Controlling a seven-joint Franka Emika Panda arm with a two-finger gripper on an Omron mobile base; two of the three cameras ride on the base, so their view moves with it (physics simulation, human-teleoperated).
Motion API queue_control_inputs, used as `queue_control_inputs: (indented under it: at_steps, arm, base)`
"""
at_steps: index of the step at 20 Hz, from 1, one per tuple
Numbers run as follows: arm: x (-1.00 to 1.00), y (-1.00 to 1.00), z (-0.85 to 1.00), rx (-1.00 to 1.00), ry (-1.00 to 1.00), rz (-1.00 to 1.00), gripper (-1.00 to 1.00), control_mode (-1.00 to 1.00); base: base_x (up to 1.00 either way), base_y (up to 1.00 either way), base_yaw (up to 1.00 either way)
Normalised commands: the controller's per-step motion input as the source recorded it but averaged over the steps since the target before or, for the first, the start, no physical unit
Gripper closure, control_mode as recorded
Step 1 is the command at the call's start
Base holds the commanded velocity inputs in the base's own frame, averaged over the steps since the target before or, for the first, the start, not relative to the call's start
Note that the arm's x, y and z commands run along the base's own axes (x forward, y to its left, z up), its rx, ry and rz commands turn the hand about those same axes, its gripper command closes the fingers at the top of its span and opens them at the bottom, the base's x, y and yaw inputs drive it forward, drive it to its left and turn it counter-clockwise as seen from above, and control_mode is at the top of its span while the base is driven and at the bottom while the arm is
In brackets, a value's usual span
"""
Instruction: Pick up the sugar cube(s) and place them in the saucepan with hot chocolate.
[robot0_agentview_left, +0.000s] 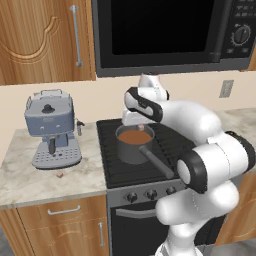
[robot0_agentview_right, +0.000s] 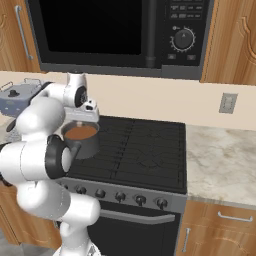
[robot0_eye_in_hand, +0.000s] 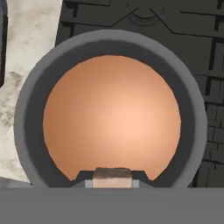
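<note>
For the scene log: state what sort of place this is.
A home kitchen, rendered: a black stove bearing a saucepan of hot chocolate, a microwave above, and an espresso machine on the marble counter.

The saucepan (robot0_agentview_left: 131, 150) looks like matt dark-grey metal, its liquid smooth. Beside it the counter (robot0_agentview_left: 45, 177) is mottled marble-like stone. Above, the cabinets (robot0_agentview_left: 35, 40) are grained wood and the microwave (robot0_agentview_left: 170, 32) door glossy black, possibly glass.
</note>
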Motion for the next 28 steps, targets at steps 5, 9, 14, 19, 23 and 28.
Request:
queue_control_inputs:
  at_steps: [5, 9, 14, 19, 23, 28]
  arm:
    - [0.10, 0.01, -0.40, 0.00, -0.05, -0.05, 1.00, -1.00]
    - [0.03, 0.00, -0.22, 0.00, -0.10, -0.03, 1.00, -1.00]
    - [0.21, 0.02, -0.12, 0.00, -0.07, -0.02, 1.00, -1.00]
    - [0.13, 0.02, -0.08, 0.00, 0.00, -0.01, 1.00, -1.00]
    - [0.16, 0.00, -0.12, 0.00, 0.00, 0.00, 1.00, -1.00]
    - [0.12, 0.00, -0.05, 0.00, 0.00, 0.00, 1.00, -1.00]
  base:
    - [0.00, 0.00, 0.00]
    - [0.00, 0.00, 0.00]
    - [0.00, 0.00, 0.00]
    - [0.00, 0.00, 0.00]
    - [0.00, 0.00, 0.00]
    - [0.00, 0.00, 0.00]
